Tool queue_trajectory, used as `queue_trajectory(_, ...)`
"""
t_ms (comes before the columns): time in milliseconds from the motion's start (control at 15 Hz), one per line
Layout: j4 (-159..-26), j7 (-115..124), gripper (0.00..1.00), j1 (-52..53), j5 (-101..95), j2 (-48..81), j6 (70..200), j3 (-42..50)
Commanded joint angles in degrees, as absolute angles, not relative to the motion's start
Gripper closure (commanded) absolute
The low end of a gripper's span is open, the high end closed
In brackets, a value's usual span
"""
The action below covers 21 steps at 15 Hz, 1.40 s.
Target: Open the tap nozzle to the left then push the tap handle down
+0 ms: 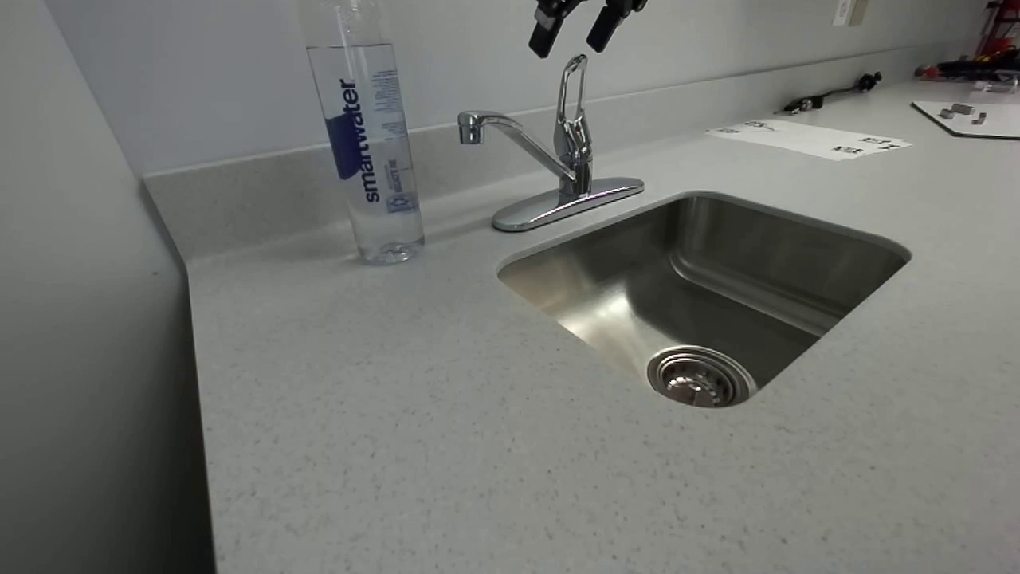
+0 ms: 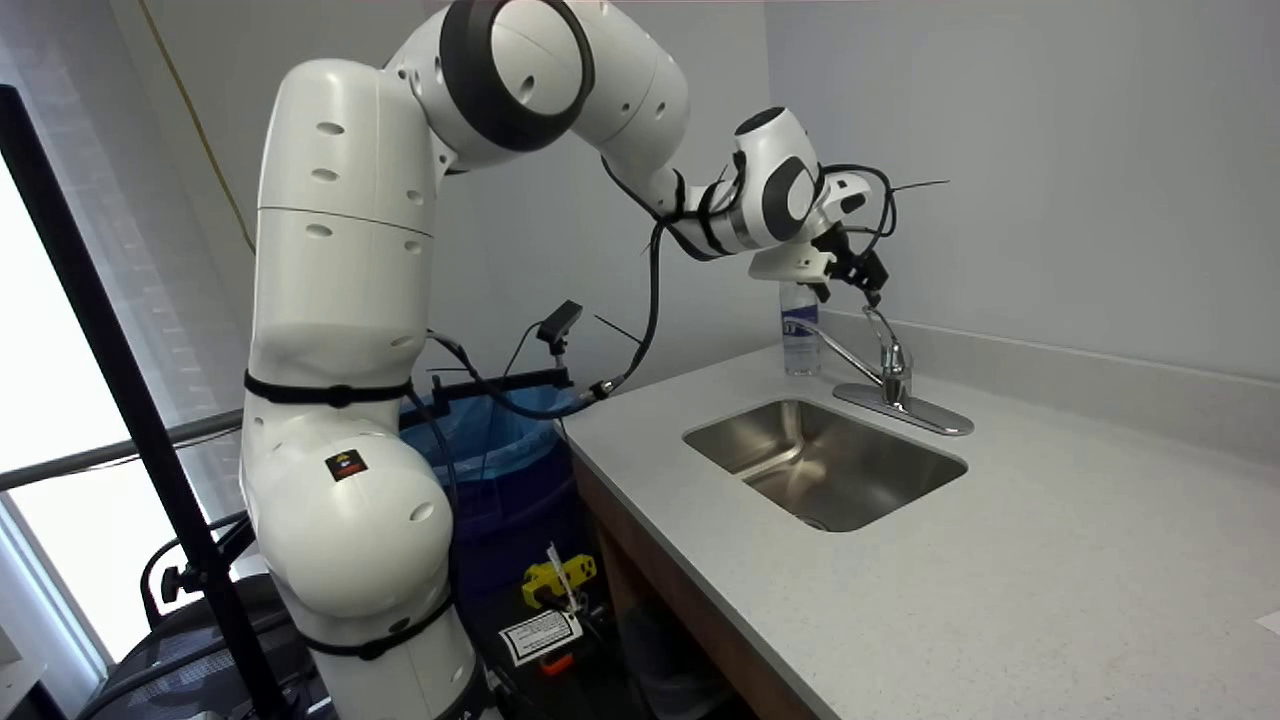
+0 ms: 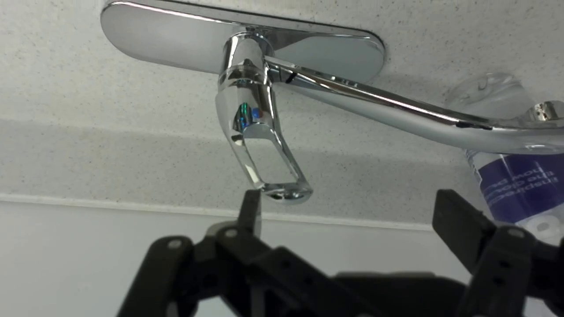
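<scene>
The tap nozzle point(image 1: 526, 142) is a long arched chrome spout pointing toward the water bottle. It also shows in an exterior view point(image 2: 848, 355) and in the wrist view point(image 3: 396, 110). The tap handle point(image 1: 572, 137) is an upright looped chrome lever on the faucet column; it also shows in the wrist view point(image 3: 231, 108). My gripper point(image 1: 572, 44) is open and empty, just above the handle's top. In the wrist view, its fingers point(image 3: 347, 196) are wide apart, and the left fingertip overlaps the handle's upper end. I cannot tell whether they touch. The spout passes beyond the right finger.
A clear water bottle point(image 1: 382, 159) stands by the spout's tip, also in the wrist view point(image 3: 524, 185). The steel sink point(image 1: 765, 247) lies in front of the faucet. A wall with a low backsplash point(image 2: 1100, 370) is behind. A paper sheet point(image 1: 805, 139) lies farther along the counter.
</scene>
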<state>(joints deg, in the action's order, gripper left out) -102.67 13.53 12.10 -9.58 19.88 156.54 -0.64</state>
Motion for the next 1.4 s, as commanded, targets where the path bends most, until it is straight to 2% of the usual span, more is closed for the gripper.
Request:
queue_trajectory(0,-103.03,14.36,0.00,12.64,-10.02,20.36,158.83,-0.37)
queue_trajectory(1333,-102.19,21.27,0.00,16.73,-15.36,22.51,167.31,4.17)
